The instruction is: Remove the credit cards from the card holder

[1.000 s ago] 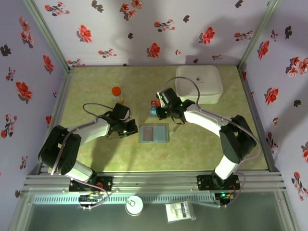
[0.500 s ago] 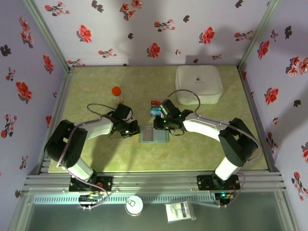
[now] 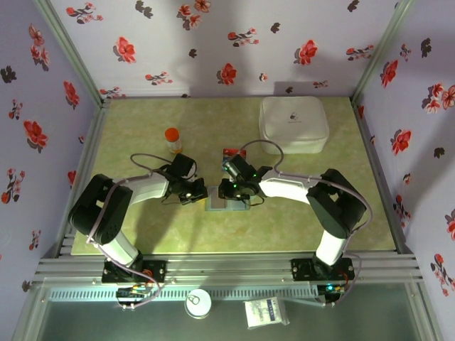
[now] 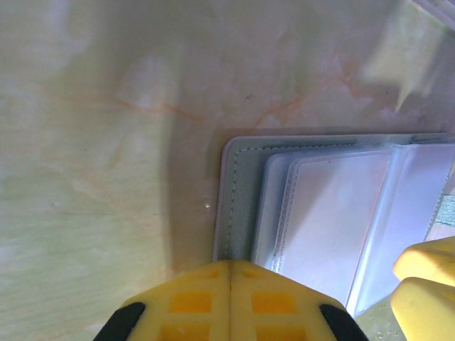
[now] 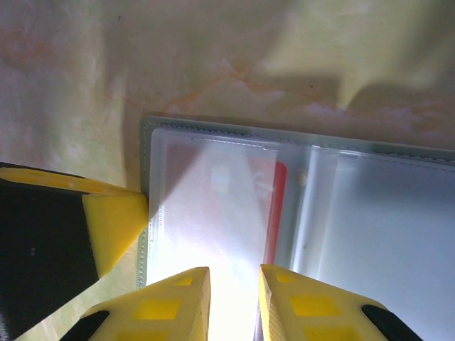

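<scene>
I judge the red card (image 5: 276, 206) thin, stiff and slick inside the card holder (image 5: 377, 227), best pinched at its 3 o'clock edge; right gripper (image 5: 233, 275) slightly parted, empty; left gripper (image 4: 229, 268) closed, empty.

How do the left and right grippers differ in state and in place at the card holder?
The left gripper is shut, fingers together; the right gripper has a narrow gap between its fingers. The left gripper sits at the outer edge of the card holder; the right gripper is over the pocket with the red card. Both have yellow fingers and point at the holder.
</scene>
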You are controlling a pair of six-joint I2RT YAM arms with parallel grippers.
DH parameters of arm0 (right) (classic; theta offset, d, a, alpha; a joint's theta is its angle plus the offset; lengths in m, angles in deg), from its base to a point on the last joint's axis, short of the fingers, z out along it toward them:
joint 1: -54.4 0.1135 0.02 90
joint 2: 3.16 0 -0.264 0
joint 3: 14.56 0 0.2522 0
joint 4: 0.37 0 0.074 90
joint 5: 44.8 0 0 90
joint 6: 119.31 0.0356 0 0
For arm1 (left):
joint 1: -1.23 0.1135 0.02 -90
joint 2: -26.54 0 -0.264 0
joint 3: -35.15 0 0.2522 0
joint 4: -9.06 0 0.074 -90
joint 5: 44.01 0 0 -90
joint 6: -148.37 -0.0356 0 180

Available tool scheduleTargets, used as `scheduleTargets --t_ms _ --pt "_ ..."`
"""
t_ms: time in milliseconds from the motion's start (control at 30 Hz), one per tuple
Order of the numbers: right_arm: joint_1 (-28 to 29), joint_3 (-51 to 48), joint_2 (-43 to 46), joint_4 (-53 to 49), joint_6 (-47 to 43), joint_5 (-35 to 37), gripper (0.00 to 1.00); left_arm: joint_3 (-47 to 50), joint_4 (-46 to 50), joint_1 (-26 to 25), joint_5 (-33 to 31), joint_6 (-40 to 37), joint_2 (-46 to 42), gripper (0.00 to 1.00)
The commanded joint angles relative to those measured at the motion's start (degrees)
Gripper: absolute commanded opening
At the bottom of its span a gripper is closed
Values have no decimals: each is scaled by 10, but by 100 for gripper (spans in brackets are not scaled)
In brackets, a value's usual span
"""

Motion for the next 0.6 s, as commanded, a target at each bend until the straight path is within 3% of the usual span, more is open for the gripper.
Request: scheduleTargets --t_ms 0,267,567 --pt "8 20 -13 -3 17 -10 24 -5 14 -3 -3 -10 10 0" --pt "15 32 -37 -5 23 -21 20 -3 18 -3 -7 -12 9 0" --pt "16 25 -29 -38 26 17 24 -3 31 0 -17 -21 2 0"
